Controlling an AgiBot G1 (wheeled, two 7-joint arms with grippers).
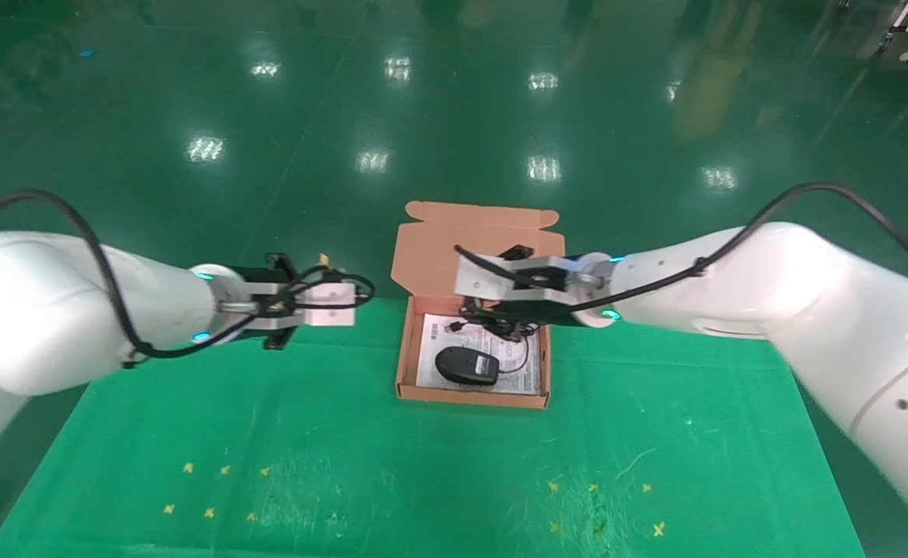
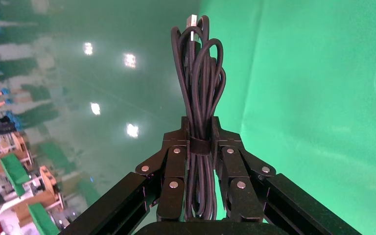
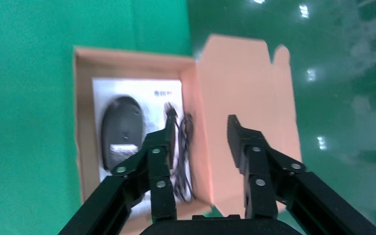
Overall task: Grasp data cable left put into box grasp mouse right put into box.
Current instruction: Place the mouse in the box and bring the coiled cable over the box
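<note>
The salmon-orange box [image 1: 402, 364] lies open at the table's far middle, its lid [image 1: 431, 252] folded back. The black mouse [image 1: 466, 366] lies inside on the white sheet, with its thin cord [image 1: 510, 335] beside it. My right gripper [image 1: 504, 318] hovers over the box's back part, open and empty. In the right wrist view it [image 3: 201, 126] is above the mouse [image 3: 122, 129] and the cord [image 3: 182, 147]. My left gripper [image 2: 200, 129] is shut on the data cable [image 2: 199, 73], a bundle of black loops. It is held in the air left of the box [image 1: 283, 310].
A green cloth [image 1: 268, 434] covers the table, with small yellow cross marks [image 1: 210, 511] near the front on both sides. Beyond the table's far edge is the shiny green floor [image 1: 190, 93]. The box lid [image 3: 245, 83] overhangs that edge.
</note>
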